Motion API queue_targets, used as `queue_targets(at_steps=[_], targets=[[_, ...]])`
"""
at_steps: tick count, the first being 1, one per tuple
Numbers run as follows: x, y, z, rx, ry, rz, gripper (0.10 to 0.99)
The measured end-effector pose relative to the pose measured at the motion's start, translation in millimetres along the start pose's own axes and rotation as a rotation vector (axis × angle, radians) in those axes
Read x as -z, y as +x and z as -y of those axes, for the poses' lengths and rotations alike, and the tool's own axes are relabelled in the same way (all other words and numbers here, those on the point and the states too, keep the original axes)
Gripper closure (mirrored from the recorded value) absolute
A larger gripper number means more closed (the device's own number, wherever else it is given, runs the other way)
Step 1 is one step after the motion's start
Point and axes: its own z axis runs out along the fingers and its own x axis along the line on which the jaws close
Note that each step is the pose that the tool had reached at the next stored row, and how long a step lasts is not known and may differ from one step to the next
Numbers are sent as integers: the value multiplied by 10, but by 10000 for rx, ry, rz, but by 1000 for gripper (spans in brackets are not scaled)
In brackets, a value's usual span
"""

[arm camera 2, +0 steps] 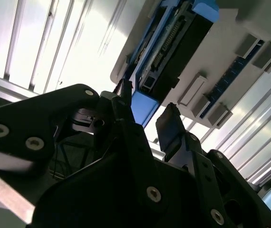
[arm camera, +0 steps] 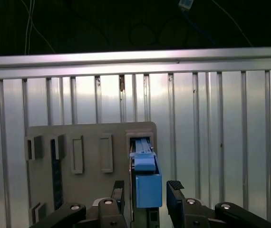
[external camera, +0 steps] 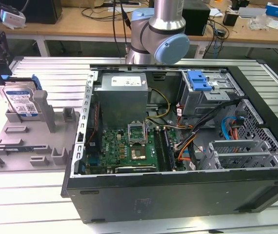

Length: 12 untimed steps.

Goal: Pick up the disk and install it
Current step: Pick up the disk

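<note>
Arm point(external camera: 164, 22): silver tube, grey joints, pale-blue cap. Gripper point(arm camera: 147, 187): black angular links, silver screw heads.

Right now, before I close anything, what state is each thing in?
disk: standing upright in the grey holder, not lifted.
pincer: open, one finger on each side of the disk's blue bracket, gaps showing in both wrist views.
computer case: lying on its side, panel off, inside exposed.
</note>
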Motion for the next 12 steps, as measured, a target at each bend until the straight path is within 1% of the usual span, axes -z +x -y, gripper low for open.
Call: queue_targets(at_steps=[8, 12], targets=[[-75, -1, -6, -2, 1, -6, 604], [-98, -2, -7, -2, 0, -7, 604]])
